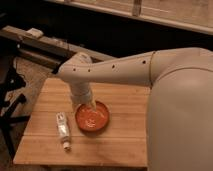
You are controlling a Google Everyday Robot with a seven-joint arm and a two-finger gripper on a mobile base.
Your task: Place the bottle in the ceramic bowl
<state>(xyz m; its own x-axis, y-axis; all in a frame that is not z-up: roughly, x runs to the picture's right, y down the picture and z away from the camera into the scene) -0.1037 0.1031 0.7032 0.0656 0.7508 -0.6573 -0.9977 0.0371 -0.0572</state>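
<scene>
Camera view: the pale arm (115, 67) reaches from the robot's body (180, 110) on the right across the wooden worktop (120, 145) and bends down, so the claw (90, 104) hangs over the far-left edge of the orange-red ceramic bowl (100, 122). I cannot tell whether the claw is released or clenched, nor whether it touches the bowl. The bottle (62, 130) lies flat on the worktop just left of the bowl and apart from it, outside the dish, white cap pointing at the near edge, with nothing holding it.
</scene>
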